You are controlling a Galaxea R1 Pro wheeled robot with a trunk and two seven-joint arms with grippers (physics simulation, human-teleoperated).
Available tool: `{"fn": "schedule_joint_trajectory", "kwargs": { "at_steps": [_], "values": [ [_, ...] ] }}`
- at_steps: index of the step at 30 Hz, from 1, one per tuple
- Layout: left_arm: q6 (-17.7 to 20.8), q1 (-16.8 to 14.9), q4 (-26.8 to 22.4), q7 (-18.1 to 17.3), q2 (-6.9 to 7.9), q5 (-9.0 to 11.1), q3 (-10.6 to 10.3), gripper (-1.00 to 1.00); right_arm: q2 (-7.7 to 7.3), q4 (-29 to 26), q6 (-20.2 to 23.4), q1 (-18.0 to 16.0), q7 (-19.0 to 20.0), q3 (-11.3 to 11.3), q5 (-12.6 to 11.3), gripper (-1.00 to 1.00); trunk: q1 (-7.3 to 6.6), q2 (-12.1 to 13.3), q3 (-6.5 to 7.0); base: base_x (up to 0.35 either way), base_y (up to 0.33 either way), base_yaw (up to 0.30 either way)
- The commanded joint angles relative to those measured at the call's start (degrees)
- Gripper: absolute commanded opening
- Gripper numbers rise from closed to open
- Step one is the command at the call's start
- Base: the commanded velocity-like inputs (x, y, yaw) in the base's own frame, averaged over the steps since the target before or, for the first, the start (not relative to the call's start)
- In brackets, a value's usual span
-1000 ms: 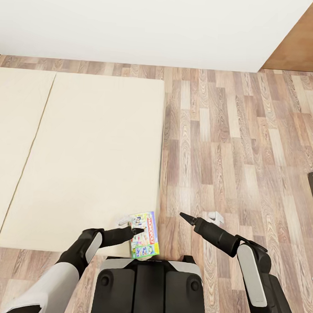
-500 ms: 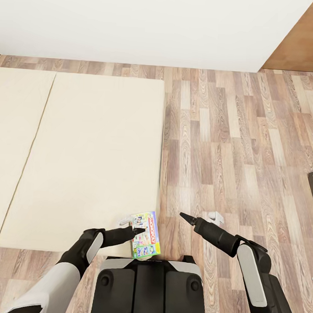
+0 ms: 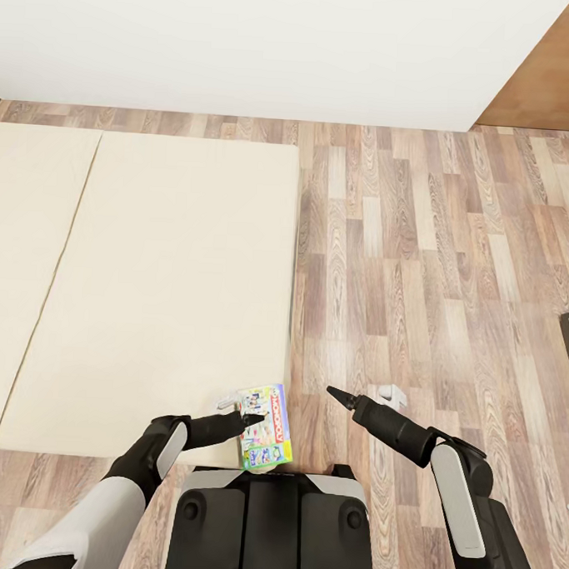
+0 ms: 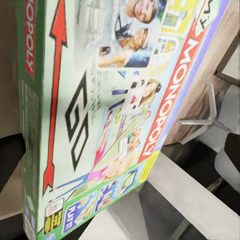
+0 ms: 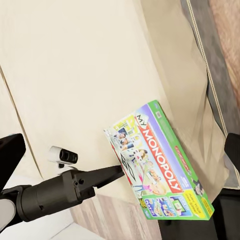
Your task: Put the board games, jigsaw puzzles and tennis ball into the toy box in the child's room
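The Monopoly board game (image 3: 264,426) sits at the near corner of the bed (image 3: 150,294), tilted up off the beige mattress with one end over the edge; the left gripper (image 3: 248,419) meets it at its near-left side, one dark finger lying across the printed lid in the right wrist view; it is open wide, not clamped on the box, and both fingers show in the left wrist view, one at each side; the right gripper (image 3: 332,393) hangs over the plank floor, well apart from the box, fingers wide apart and holding nothing. To lift well, keep the box level and raise it straight before turning away, since a thin edge grip may let it swing. Against the earlier frames the box has barely shifted; both arms sit where they were.
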Motion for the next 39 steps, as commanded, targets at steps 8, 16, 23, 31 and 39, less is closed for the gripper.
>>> {"fn": "schedule_joint_trajectory", "kwargs": {
  "at_steps": [8,16,23,31,39],
  "values": [
    [0.42,-0.01,-0.01,-3.58,-0.05,-0.03,0.26,1.00,0.06,-0.02,0.34,-0.03,0.43,-0.17,0.29,1.00,0.03,-0.09,-0.06,0.000,0.000,0.000],
    [0.41,-0.02,-0.01,-4.25,-0.05,-0.07,0.24,1.00,0.06,-0.02,0.34,-0.03,0.43,-0.17,0.29,1.00,0.03,-0.09,-0.06,0.000,0.000,0.000],
    [0.41,-0.02,-0.01,-4.28,-0.07,-0.08,0.24,1.00,0.06,-0.02,0.34,-0.03,0.43,-0.17,0.29,1.00,0.03,-0.09,-0.06,0.000,0.000,0.000],
    [0.41,-0.02,-0.03,-4.26,0.04,-0.12,0.24,1.00,0.06,-0.02,0.34,-0.03,0.43,-0.17,0.29,1.00,0.03,-0.09,-0.06,0.000,0.000,0.000],
    [0.47,-0.01,-1.75,-4.04,1.60,-0.14,0.60,1.00,0.06,-0.02,0.34,-0.03,0.43,-0.17,0.29,1.00,0.03,-0.09,-0.06,0.000,0.000,0.000]
  ]
}}
